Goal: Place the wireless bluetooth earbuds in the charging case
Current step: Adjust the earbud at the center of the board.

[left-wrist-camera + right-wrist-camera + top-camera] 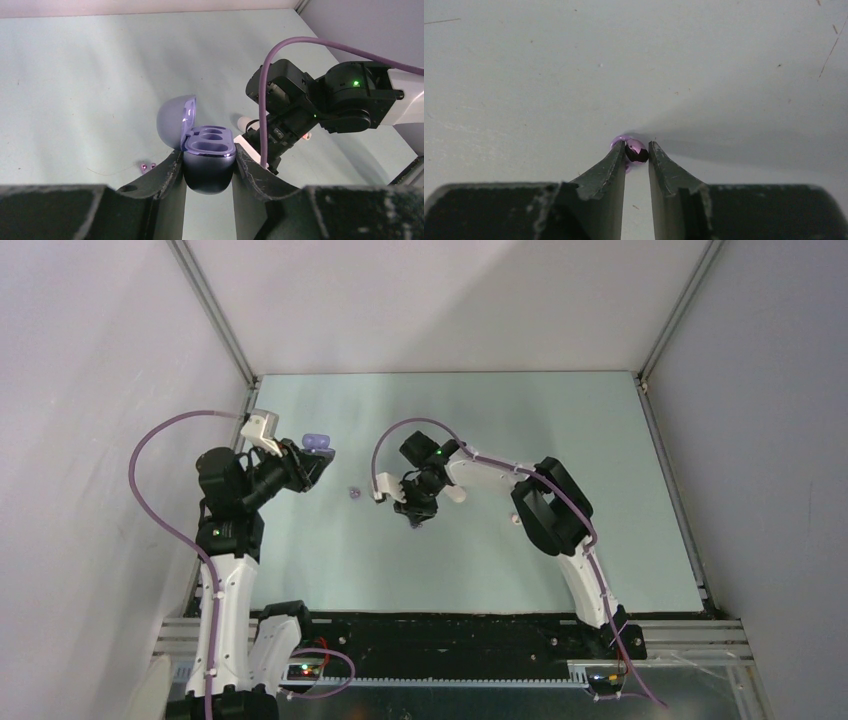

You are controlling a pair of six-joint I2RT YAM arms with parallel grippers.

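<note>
Now the left gripper (209, 154) clamps the lilac charging case (210, 176) by its sides, lid tipped open and both wells empty. Down at the table (560, 410), the right gripper (637, 146) has its fingers narrowed onto a glossy purple earbud (638, 153). The second earbud (146, 166) lies loose between the two arms.

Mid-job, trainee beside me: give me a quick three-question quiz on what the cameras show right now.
1. True or false: the charging case held in the left gripper has its lid open.
2. What do the right gripper fingers close on? A) an earbud B) the case C) nothing
3. Fill in: the case's two wells are ___.
Key: 1 true; 2 A; 3 empty.
</note>
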